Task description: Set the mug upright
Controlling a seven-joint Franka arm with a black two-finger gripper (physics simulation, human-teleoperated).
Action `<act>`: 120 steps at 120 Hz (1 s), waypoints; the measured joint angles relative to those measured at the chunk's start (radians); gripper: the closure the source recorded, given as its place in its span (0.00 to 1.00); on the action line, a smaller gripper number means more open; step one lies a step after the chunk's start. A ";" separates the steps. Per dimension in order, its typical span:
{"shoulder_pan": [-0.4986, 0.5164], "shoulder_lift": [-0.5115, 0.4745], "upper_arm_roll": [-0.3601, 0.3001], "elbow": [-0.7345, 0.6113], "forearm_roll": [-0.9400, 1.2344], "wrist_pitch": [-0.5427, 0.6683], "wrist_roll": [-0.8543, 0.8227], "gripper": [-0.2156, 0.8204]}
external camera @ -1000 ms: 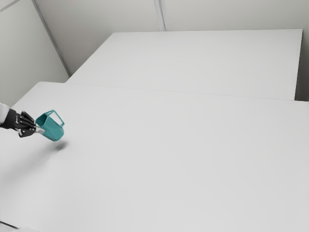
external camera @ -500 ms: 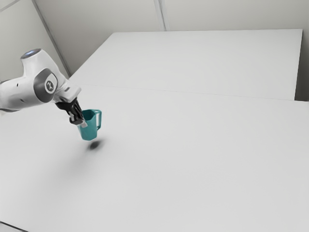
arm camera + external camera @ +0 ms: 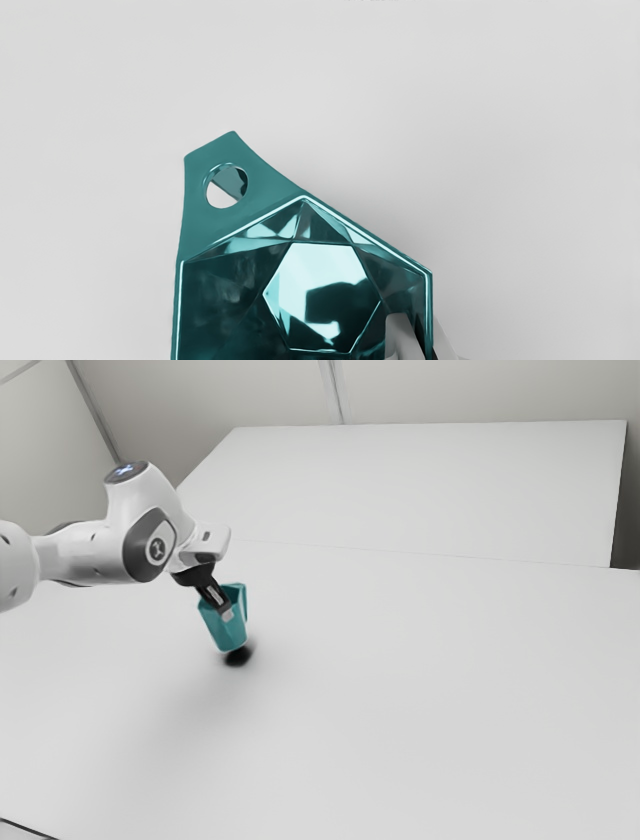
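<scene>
Mug (image 3: 224, 636), teal and six-sided, has moved toward the exterior view's right and swung from steeply tipped to nearly upright, mouth up, so the turning seems mostly done; levelling, lowering and release likely remain. It hangs just above the counter (image 3: 400, 690), its wall pinched by the gripper (image 3: 226, 610), one finger inside, one outside.

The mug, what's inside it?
One of the robot's fingertips reaches inside the mug, which has a shiny six-sided bottom. Whatever that fingertip covers, or the picture's edge cuts off, can't be seen.
</scene>
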 joint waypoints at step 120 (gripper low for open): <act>-0.007 0.028 -0.039 0.187 -0.002 -0.191 -0.523 0.30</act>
